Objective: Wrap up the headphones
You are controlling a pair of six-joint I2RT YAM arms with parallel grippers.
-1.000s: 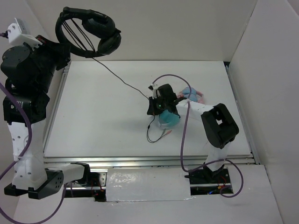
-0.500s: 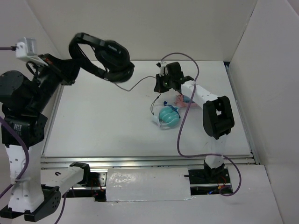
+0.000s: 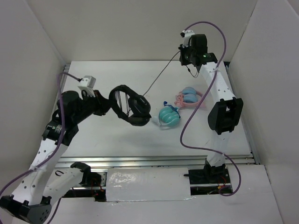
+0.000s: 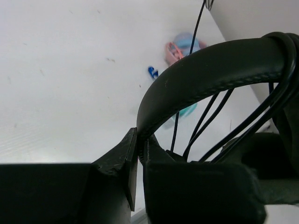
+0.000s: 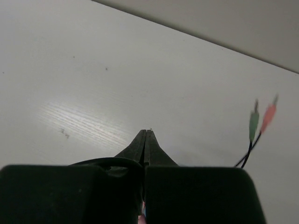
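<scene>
The black headphones (image 3: 132, 110) hang over the middle left of the table, held by the headband. My left gripper (image 3: 109, 103) is shut on the headband (image 4: 210, 65), pinched between the jaws (image 4: 140, 140). Several turns of the thin black cable (image 4: 219, 123) run across the inside of the band. The rest of the cable (image 3: 161, 77) runs taut up to my right gripper (image 3: 183, 54), raised at the back right and shut on it. In the right wrist view the gripper (image 5: 146, 135) is closed, and the green and pink plugs (image 5: 261, 116) dangle to its right.
Teal headphones (image 3: 168, 115) and pink-and-blue headphones (image 3: 189, 98) lie on the table right of centre, under the right arm. White walls enclose the table at the back and both sides. A purple cable (image 3: 184, 130) hangs from the right arm.
My left arm has swung the headphones down from high at the back left to above the table's middle. My right gripper has risen from the table centre to the back right, pulling the cable taut.
</scene>
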